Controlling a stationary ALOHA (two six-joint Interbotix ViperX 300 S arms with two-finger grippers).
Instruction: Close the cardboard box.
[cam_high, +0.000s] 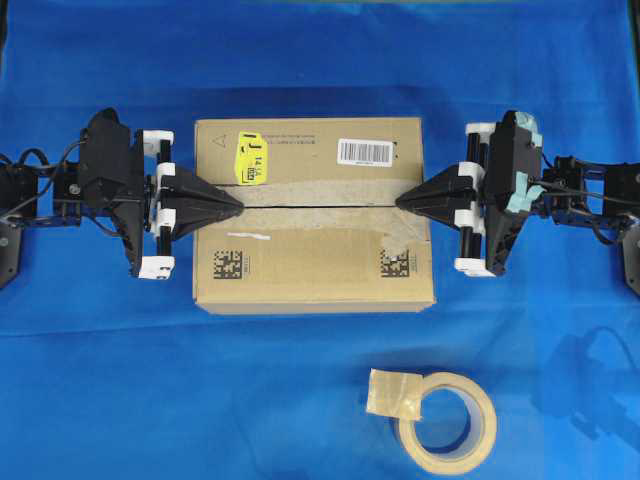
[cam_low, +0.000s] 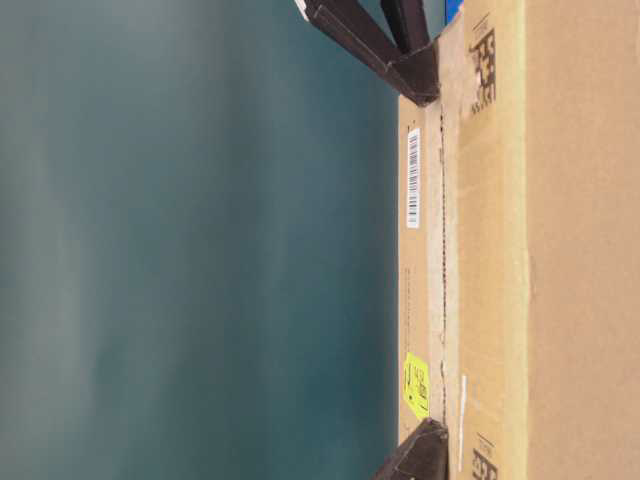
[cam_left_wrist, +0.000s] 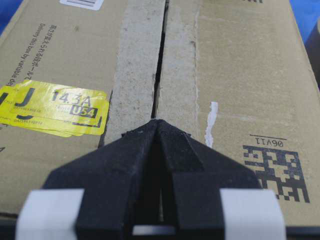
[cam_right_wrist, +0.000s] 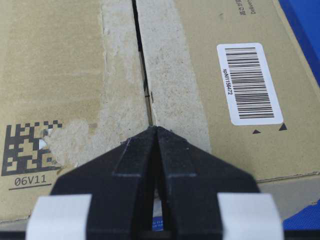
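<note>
Cardboard box (cam_high: 313, 215) looks stiff but light; flaps lie flat. Left pincer (cam_high: 232, 203) and right pincer (cam_high: 405, 200), both pressed together, press the centre seam ends.

both arms reach in level from opposite sides and face each other along one line. the left tool (cam_high: 238, 203) points toward the middle with its two dark fingers pressed together into a single sharp wedge; no gap shows between the tips in the left wrist view (cam_left_wrist: 159, 125). the right tool (cam_high: 400, 200) mirrors it, fingers likewise closed to a point, and its own wrist view (cam_right_wrist: 156, 130) shows the two halves meeting along a thin seam. neither tool holds anything. white finger mounts sit behind each wedge, with the black wrist blocks behind them. the right wrist carries patches of pale blue tape. in the table-level view both closed tips enter at the frame edges.
</note>
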